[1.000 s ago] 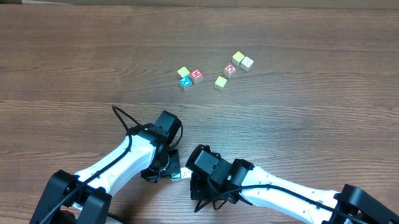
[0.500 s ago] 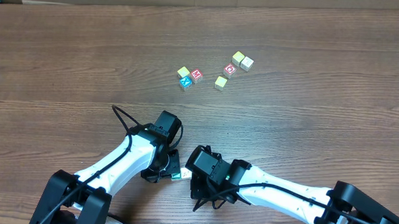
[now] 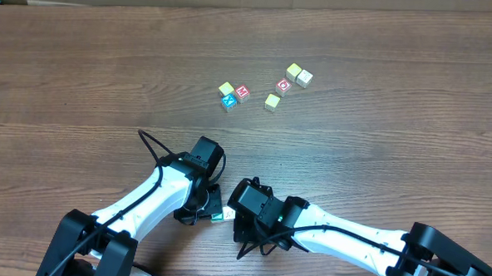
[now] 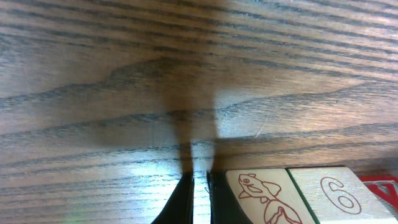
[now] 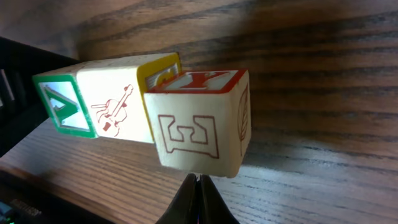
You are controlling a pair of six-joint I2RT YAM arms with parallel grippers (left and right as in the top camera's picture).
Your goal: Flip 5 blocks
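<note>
Just ahead of the right gripper, whose jaws are pressed together on nothing, an E block is seen, with a violin block touching its left side. Just right of the closed, empty jaws of the left gripper, an animal block and a 6 block are set side by side.

Both arms are crouching low at the bottom of the overhead view, and their ends are almost meeting in the middle. The white-shelled left arm is angling up and to the right. Its black wrist joint is bending sharply back, so the black, two-fingered left gripper is pointing down at a shallow slant with its fingers pressed together. The white-shelled right arm is stretching leftward from the other side. The black, two-fingered right gripper is aiming towards its partner, and its slim jaws are likewise pinched tight with nothing between them.
</note>
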